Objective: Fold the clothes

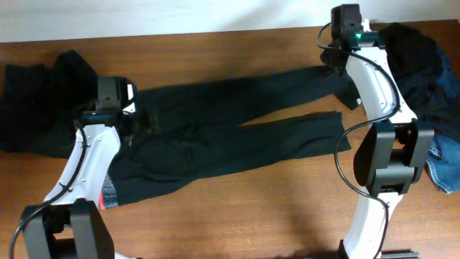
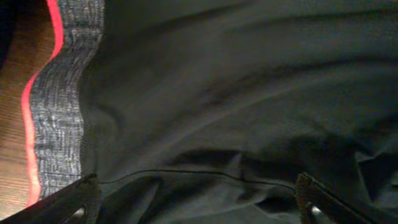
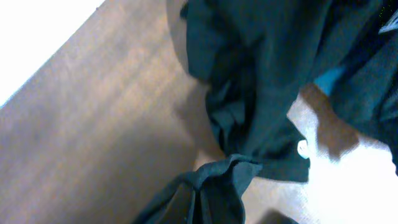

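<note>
Right gripper [image 3: 214, 196] tight on black trousers [image 1: 215, 137]

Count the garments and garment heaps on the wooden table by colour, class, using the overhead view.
Black long trousers, red-and-grey waistband, spread flat: 1
Black fabric heap at left end, dark fabric heap at right end: 2
Blue denim piece: 1
Total: 4

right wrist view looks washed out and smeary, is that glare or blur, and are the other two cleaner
Right wrist: soft throughout, with white blown out at top left and lower right. Left wrist: dim, black trousers nearly featureless, red-and-grey waistband crisper. Overhead: evenly lit and sharp, with only faint shadows on the table.
</note>
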Available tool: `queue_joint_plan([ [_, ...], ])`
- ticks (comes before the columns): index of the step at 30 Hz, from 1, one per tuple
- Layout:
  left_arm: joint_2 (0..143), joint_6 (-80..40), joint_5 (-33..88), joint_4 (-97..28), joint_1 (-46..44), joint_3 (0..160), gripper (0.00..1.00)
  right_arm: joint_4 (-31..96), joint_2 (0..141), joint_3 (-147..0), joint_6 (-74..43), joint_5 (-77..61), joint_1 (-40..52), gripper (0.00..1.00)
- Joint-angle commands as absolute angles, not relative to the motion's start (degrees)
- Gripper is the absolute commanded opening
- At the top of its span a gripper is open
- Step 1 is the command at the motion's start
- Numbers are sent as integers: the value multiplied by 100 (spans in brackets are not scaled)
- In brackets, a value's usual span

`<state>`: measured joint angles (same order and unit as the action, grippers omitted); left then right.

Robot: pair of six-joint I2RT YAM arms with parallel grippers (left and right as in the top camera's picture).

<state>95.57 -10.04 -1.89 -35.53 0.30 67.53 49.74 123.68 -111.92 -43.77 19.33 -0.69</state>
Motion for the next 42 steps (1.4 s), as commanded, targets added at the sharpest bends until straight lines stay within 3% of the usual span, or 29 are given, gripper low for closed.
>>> queue_joint_plan([
  [1,9470,-910,-165,-3557,-56,6775,99,4740,12394,-11316,-4718,2383,-38,4],
  [6,9470,-908,-167,-3562,-71,6775,99,4407,12674,-11316,-4696,2381,-56,5],
  [8,9470,-908,-167,-3559,-71,6775,99,4248,12759,-11316,-4670,2379,-75,16],
  [11,9470,-908,-167,-3557,-71,6775,99,4036,12790,-11316,-4473,2362,-78,85],
  [12,9470,-908,-169,-3555,-71,6775,99,3979,12787,-11316,-4351,2355,-75,99],
  [20,9583,-178,-119,-3208,-71,6772,98,4368,12475,-11360,-1671,764,-71,99],
  [22,9660,-23,-123,-3083,-69,6788,91,4582,12361,-11360,-1369,255,-71,99],
  [26,9918,-93,-51,-3347,-21,7172,74,4989,12123,-11360,-1221,-598,-71,99],
  [36,11998,-82,320,-6130,148,10394,74,6020,11467,-11360,-733,-829,150,99],
  [40,12591,-351,307,-6302,209,10956,74,6401,11469,-11358,-617,-770,161,99],
  [41,12746,-548,303,-6237,283,11017,67,6567,11467,-11358,-617,-685,161,99],
  [42,12829,-698,305,-6176,368,11017,51,6665,11467,-11360,-617,-687,161,99],
])
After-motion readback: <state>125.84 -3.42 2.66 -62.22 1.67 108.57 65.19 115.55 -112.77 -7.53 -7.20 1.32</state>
